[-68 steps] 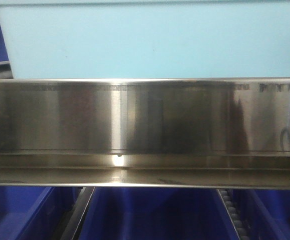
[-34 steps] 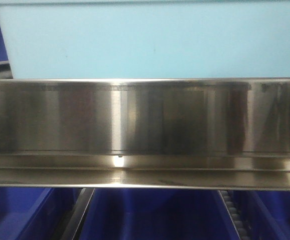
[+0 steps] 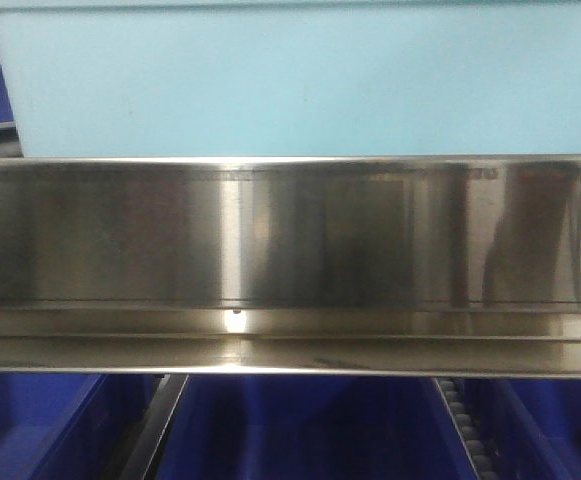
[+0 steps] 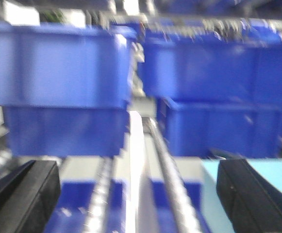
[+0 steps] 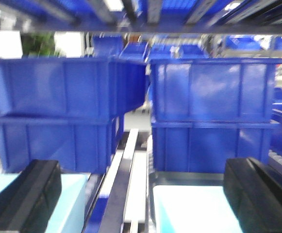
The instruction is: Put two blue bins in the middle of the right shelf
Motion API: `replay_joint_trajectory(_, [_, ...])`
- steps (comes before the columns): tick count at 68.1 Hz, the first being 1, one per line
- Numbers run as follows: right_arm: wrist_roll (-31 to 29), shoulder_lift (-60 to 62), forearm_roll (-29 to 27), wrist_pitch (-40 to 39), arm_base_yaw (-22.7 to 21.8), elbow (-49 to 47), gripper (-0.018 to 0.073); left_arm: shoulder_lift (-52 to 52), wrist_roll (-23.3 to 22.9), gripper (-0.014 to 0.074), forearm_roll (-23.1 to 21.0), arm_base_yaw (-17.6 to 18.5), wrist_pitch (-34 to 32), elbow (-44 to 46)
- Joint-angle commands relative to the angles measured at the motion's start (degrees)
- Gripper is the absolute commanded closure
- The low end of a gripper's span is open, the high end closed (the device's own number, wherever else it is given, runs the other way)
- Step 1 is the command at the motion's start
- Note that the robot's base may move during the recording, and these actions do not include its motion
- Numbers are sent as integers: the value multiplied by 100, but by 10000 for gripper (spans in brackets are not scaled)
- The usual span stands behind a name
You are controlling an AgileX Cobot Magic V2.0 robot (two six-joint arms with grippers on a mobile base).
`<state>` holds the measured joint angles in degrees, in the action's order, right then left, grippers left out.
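Left of the centre rail (image 5: 126, 170), the upper left blue bin (image 5: 65, 85) stands upright on the lower left blue bin (image 5: 58, 143). Right of the rail, the upper right blue bin (image 5: 213, 90) stands on the lower right blue bin (image 5: 208, 145). All four are of ribbed plastic with thick rims, and their insides are hidden.

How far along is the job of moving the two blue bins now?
Done: nothing I can confirm. In hand: nothing; the left pincer and right pincer are both open and empty, facing the stacked blue bins. Left: grasping, carrying and placing both bins. Whether these stacks stand on the right shelf, the pictures do not show.
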<state>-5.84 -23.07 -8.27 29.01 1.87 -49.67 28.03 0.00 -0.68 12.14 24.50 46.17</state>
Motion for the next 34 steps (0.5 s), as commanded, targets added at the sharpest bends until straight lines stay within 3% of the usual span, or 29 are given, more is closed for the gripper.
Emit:
replay_joint_trajectory(1, [-521,-472,-694,267,62,-510,-9,463,0,28,-30,550,284,409])
replay_joint_trajectory(7, [-761,-941,-1095,683,250,-932,-9,1006,0,28,-20,1096,666,921])
replay_joint_trajectory(14, [-761,-1571,-1102,1363,491,-1427,-9,1748,0,28,-20,1477,1336,1654])
replay_joint_trajectory(21, [-761,-2241,-1102,1936,739,-1965,-9,2486,0,28,-70,1561,2132,2390])
replay_joint_trajectory(34, [-682,-3558,-1034,2885,1254,-3052,-9,3717,-405,28,-60,1561,3181,3455])
